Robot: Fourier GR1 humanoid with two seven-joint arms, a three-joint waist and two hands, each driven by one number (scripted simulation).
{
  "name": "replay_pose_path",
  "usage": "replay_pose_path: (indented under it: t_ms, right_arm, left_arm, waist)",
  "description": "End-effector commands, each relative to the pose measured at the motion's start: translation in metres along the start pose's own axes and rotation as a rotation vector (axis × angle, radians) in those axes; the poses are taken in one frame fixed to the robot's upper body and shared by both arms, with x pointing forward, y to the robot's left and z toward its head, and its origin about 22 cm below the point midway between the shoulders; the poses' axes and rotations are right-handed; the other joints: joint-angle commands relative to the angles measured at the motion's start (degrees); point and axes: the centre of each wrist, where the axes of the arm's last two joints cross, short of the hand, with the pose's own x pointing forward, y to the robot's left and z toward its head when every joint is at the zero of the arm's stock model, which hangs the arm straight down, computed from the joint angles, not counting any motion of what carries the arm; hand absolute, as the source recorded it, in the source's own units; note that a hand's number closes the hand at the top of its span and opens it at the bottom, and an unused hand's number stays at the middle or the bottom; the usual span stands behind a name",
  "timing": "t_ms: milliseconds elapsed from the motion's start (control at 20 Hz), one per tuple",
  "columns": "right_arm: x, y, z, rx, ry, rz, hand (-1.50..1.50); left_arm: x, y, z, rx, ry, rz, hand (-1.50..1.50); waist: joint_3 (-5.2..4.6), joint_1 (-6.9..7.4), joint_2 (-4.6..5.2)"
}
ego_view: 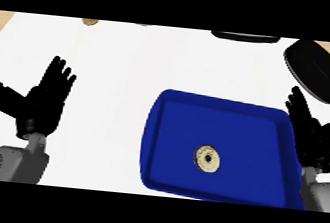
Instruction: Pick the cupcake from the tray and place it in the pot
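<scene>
I see my right hand (pixel 310 131) raised at the right side of the view, fingers straight and spread wide, holding nothing. Just to its left lies the blue tray (pixel 166 149) on the white surface (pixel 129 55), its right rim running close alongside the hand. The cupcake (pixel 207 158) sits inside the tray, left of and a little nearer me than that hand, well apart from its fingers. Beyond the right hand's fingertips, toward the far right corner, stands the black pot (pixel 319 70), tilted in my view. My left hand (pixel 41 102) rests at the left, fingers up and open, well apart from the tray.
</scene>
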Motion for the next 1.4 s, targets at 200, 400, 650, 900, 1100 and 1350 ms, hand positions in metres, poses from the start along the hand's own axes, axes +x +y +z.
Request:
replay_pose_path:
  t_ms: [200,400,650,900,1100,1350]
  right_arm:
    - [0.087,0.007,-0.025,0.537,-0.441,-0.19,1.5]
    - [0.06,-0.081,-0.032,0.333,-0.509,0.239,-1.5]
    - [0.035,-0.082,-0.021,0.596,-0.749,0.239,-1.5]
    - [0.026,-0.088,-0.024,0.662,-0.78,0.448,-1.5]
    - [0.061,-0.09,-0.014,0.751,-0.69,0.641,-1.5]
    - [0.086,-0.045,0.006,0.824,-0.656,0.797,-1.5]
  left_arm:
    - [0.04,-0.001,-0.008,-0.078,-0.285,-0.164,0.0]
    - [0.037,0.007,-0.003,-0.137,-0.332,-0.2,0.0]
    - [0.032,0.003,-0.007,-0.141,-0.328,-0.202,0.0]
    - [0.042,-0.011,-0.015,-0.137,-0.356,-0.212,0.0]
    - [0.04,0.007,-0.01,-0.129,-0.333,-0.21,0.0]
    - [0.032,0.01,-0.015,-0.125,-0.317,-0.197,0.0]
  waist:
    - [0.94,2.34,-0.01]
    - [0.72,1.31,0.72]
    - [0.73,0.9,0.58]
    - [0.63,0.84,0.49]
    - [0.52,0.51,0.16]
    - [0.48,0.13,0.15]
